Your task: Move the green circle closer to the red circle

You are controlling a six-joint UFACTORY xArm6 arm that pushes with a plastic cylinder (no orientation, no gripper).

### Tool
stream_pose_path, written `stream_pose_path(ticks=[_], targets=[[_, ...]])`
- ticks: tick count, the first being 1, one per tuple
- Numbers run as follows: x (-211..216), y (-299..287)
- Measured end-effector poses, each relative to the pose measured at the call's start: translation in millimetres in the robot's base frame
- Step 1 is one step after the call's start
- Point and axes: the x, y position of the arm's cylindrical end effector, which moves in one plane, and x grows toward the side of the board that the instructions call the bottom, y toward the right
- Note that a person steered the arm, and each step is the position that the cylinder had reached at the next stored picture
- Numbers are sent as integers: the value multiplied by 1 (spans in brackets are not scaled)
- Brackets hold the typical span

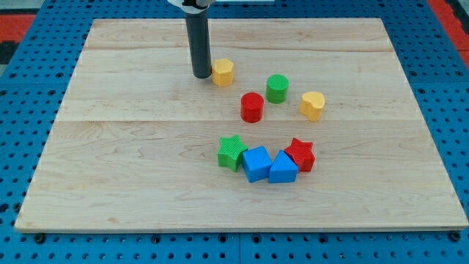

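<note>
Wooden board [132, 169] on blue pegboard. My tip [201, 75], a bare rod holding nothing, stands left of centre, touching the yellow hexagon [223, 72]. Green circle [277, 88] sits just right of and beyond the red circle [252, 107], slightly apart. Yellow heart [312, 105] lies further right.
</note>
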Motion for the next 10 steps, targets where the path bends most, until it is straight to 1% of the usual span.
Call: stream_pose_path(ticks=[3,5,6,7,8,9,10], targets=[[-49,39],[-51,51],[-57,124],[-54,162],[-27,165],[-9,165],[-8,165]])
